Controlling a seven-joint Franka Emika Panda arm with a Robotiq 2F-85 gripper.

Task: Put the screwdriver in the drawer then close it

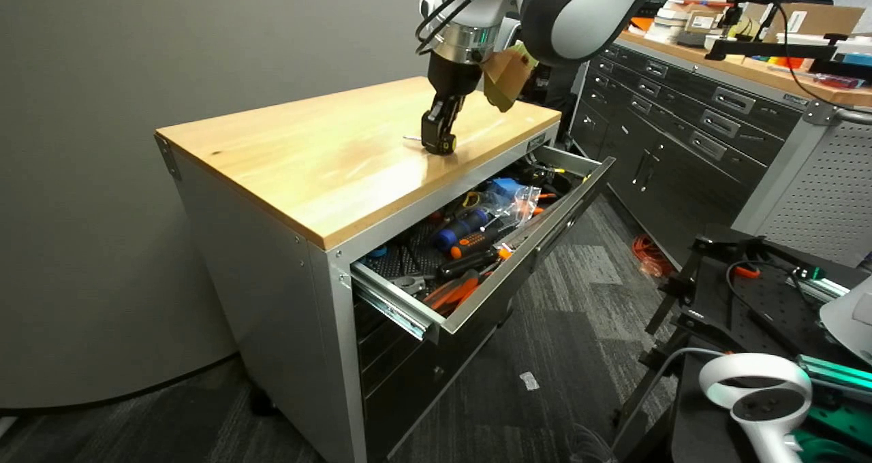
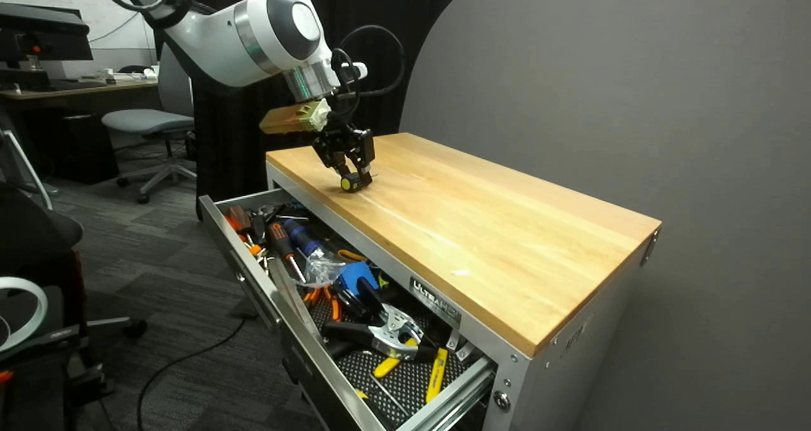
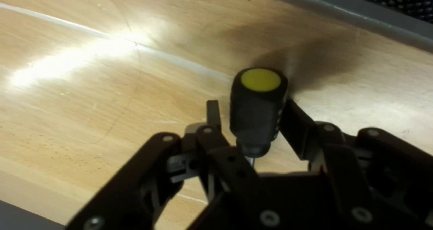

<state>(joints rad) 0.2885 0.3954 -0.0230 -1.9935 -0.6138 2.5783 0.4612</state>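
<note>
The screwdriver, with a black handle and yellow end cap, lies on the wooden cabinet top; it shows in both exterior views [image 1: 447, 145] [image 2: 346, 183] and in the wrist view [image 3: 258, 101]. My gripper [image 3: 251, 103] is open around the handle, low over the wood. In the wrist view a strip of wood shows between the left finger and the handle; the right finger is against or very close to it. Most of the shaft is hidden by the gripper. The top drawer [image 1: 507, 282] is pulled open below the front edge, also in an exterior view [image 2: 266, 298].
The drawer holds several tools: a blue-handled screwdriver [image 1: 463, 228], orange-handled pliers [image 1: 453, 289], a metal clamp [image 2: 393, 329] and a plastic bag [image 2: 323, 268]. The wooden cabinet top [image 2: 481, 228] ends at a front edge above the drawer. A grey wall [image 1: 204, 34] stands behind.
</note>
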